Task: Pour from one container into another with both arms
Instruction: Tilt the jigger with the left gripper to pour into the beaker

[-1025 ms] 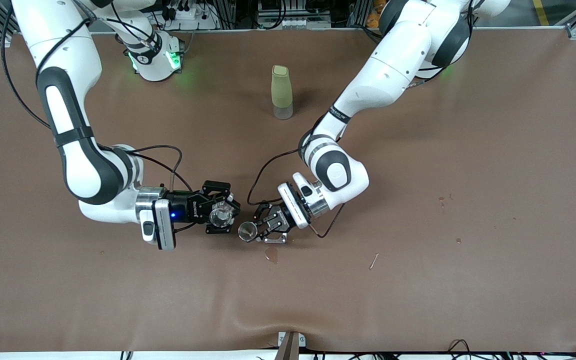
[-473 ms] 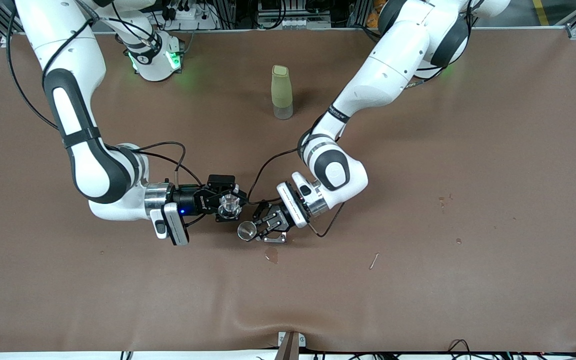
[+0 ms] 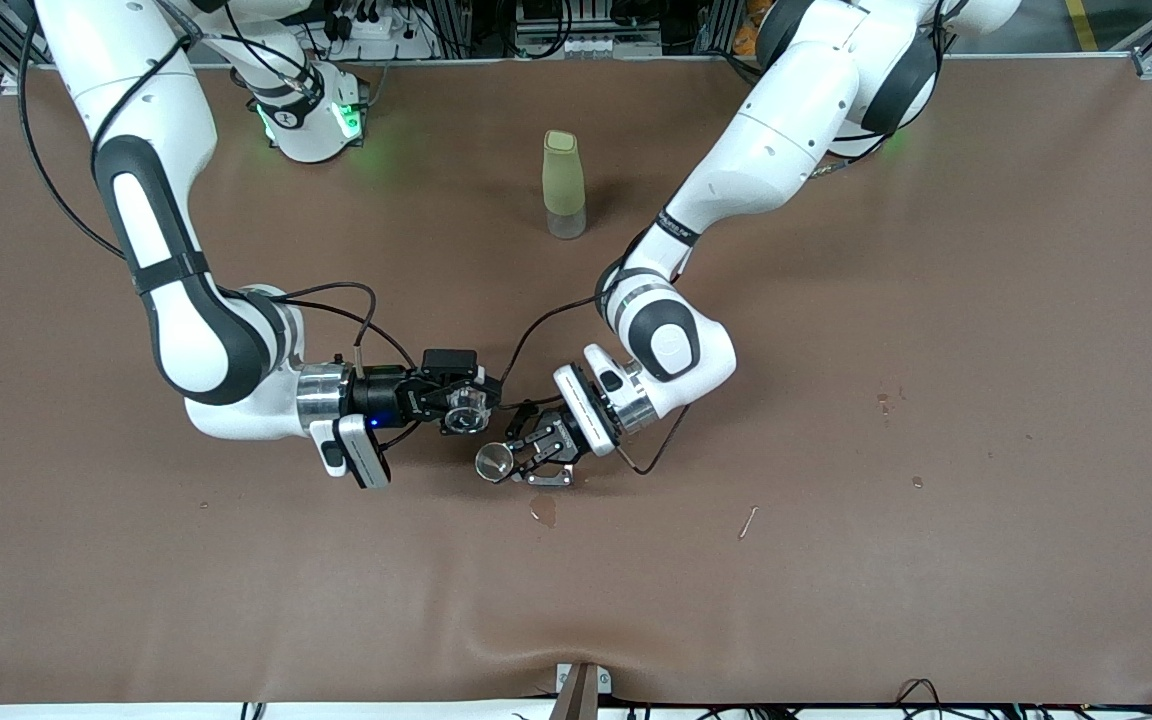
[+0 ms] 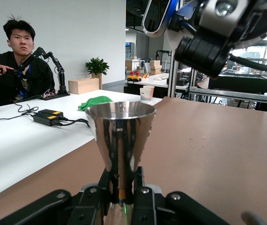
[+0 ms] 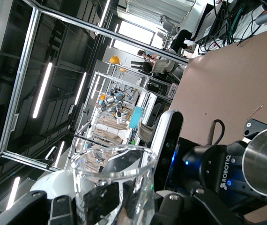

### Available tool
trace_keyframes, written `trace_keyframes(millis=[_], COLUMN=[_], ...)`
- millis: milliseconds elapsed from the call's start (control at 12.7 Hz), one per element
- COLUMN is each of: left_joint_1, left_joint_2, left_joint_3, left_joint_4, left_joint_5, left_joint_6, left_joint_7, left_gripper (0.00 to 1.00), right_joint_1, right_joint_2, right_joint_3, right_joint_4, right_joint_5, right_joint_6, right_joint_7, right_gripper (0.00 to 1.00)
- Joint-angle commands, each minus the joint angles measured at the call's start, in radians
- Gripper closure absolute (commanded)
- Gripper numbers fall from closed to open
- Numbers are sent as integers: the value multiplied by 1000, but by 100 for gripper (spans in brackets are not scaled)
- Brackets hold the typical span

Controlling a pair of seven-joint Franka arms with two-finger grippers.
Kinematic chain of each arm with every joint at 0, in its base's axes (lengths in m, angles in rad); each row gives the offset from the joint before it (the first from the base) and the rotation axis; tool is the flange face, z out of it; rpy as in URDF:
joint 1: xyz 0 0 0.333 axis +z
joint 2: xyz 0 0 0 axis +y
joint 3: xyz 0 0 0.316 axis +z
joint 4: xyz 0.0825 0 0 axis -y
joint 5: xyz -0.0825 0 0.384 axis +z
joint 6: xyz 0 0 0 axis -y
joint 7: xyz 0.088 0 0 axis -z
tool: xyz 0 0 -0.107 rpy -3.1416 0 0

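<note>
My left gripper [image 3: 521,458] is shut on the narrow waist of a shiny metal cone cup [image 3: 493,462], held upright just above the table's middle. In the left wrist view the cup [image 4: 120,126] rises from between the fingers of the left gripper [image 4: 121,186]. My right gripper [image 3: 448,403] is shut on a clear glass [image 3: 465,410] beside the metal cup, slightly higher, its mouth turned toward the cup. In the right wrist view the glass [image 5: 112,168] fills the foreground in the right gripper [image 5: 119,204], and the metal cup's rim [image 5: 264,161] shows close by.
A tall pale green bottle [image 3: 563,183] stands farther from the front camera, between the arms' bases. A small wet spot [image 3: 542,511] lies on the brown mat just nearer than the cup. A thin stick [image 3: 748,521] and small stains [image 3: 883,401] lie toward the left arm's end.
The right arm has carried the glass toward the left gripper and begun tipping it, so the glass now sits right beside the metal cup. The left arm has held still.
</note>
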Motion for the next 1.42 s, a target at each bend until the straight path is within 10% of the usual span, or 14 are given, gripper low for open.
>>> trace_keyframes(millis=[0, 1341], left_joint_1=[-18, -24], left_joint_2=[20, 17], left_joint_3=[18, 18], left_joint_4=[40, 38], left_joint_5=[-35, -70], left_joint_6=[20, 20], left_joint_7=[6, 6], left_gripper=[100, 100], right_joint_1=[19, 37], right_joint_2=[-12, 63], right_joint_3=[-8, -8], right_joint_4=[9, 104], right_joint_5=[35, 63], right_joint_6=[5, 11], right_joint_7=[71, 323], right_gripper=[100, 100])
